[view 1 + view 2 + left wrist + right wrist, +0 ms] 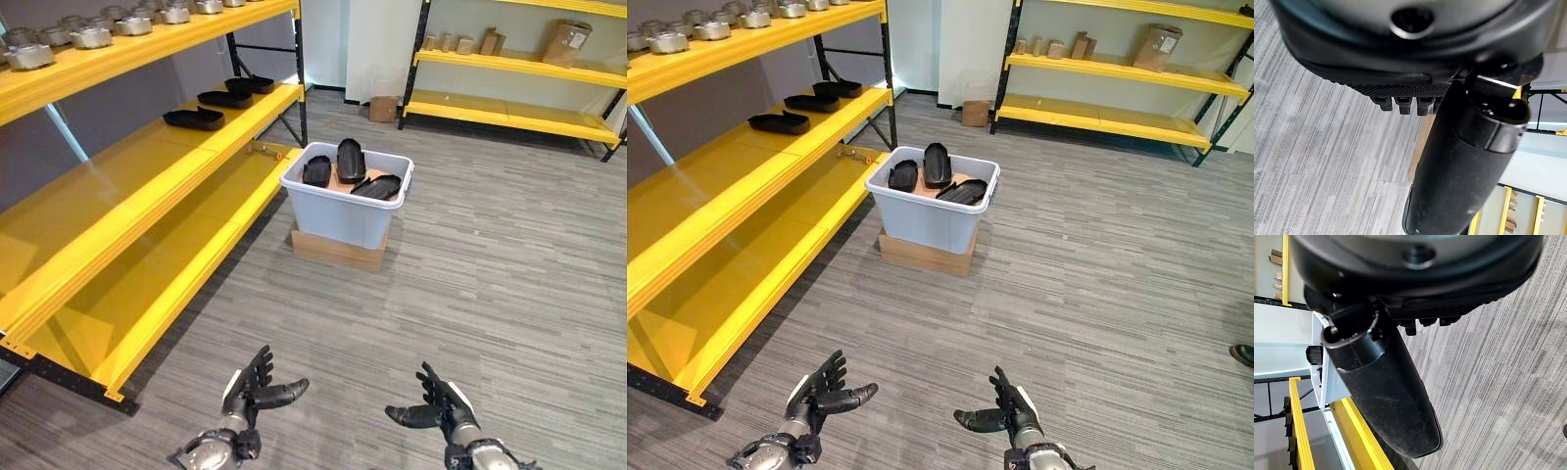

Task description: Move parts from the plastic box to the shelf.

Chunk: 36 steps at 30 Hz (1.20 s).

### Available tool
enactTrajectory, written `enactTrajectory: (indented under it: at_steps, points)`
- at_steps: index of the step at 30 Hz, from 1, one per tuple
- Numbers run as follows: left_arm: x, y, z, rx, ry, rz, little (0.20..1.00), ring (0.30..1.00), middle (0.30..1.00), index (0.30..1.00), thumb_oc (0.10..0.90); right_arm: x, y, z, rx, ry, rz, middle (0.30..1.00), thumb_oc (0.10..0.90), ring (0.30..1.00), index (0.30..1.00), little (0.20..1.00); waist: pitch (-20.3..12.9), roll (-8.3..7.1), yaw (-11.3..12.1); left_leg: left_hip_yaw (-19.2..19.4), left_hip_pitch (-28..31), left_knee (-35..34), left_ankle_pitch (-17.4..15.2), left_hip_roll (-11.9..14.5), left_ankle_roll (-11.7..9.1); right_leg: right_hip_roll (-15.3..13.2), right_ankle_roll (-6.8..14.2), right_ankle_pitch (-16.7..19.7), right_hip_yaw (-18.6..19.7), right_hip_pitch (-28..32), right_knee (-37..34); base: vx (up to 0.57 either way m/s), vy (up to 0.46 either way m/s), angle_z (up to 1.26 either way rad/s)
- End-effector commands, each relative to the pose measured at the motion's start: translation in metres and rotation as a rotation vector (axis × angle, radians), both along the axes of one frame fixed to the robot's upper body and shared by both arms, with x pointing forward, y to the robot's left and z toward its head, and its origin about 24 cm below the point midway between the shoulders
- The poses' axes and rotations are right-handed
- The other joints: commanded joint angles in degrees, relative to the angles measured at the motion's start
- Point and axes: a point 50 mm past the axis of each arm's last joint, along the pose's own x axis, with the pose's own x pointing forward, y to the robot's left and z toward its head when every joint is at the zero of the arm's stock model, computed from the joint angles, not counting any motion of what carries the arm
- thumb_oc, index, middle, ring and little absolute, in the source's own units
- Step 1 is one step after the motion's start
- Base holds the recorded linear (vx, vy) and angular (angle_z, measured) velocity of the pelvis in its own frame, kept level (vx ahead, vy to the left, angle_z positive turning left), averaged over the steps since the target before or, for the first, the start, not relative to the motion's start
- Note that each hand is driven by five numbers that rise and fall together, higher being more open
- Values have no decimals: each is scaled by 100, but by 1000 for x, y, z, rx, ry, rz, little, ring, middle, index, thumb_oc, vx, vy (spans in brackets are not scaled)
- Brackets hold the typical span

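Note:
A pale grey plastic box point(343, 213) stands on a flat cardboard base point(336, 249) on the floor, ahead of me. Three black oblong parts point(351, 160) lie inside it, one leaning upright. Three more black parts point(195, 118) rest on the middle yellow shelf point(127, 186) at the left. Low in front of me, my left hand point(252, 387) and right hand point(439, 406) hover over the floor, far short of the box. Both are open with relaxed fingers and hold nothing.
The top yellow shelf point(108, 61) at the left carries several grey metal castings point(90, 36). A second yellow rack point(509, 73) with cardboard boxes stands along the far wall. A small carton point(383, 108) sits on the floor by it. Grey striped carpet lies between me and the box.

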Motion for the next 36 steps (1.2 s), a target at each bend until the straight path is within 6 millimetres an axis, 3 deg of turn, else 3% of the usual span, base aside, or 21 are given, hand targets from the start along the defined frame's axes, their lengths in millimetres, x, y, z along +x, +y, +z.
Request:
enactTrajectory:
  at_steps: [1, 36]
  points:
    - [36, 0, 31, -17, -213, -8, 1000, 1000, 1000, 1000, 900, 32, 5, 26, 29, -184, 32, 1000, 900, 1000, 1000, 1000, -179, -114, -33, 133, 105, -22, -120, 444, -296, -362, 435, -78, -76, -79, 2, 0, 0, 0]
    - [40, 3, 35, 25, -223, -31, 1000, 1000, 1000, 1000, 900, 36, 1, 29, -11, -188, 70, 1000, 900, 1000, 1000, 1000, -161, -134, -7, 14, 138, -22, -195, 356, -217, -440, 446, -104, -117, 2, 58, 0, 0, 0]
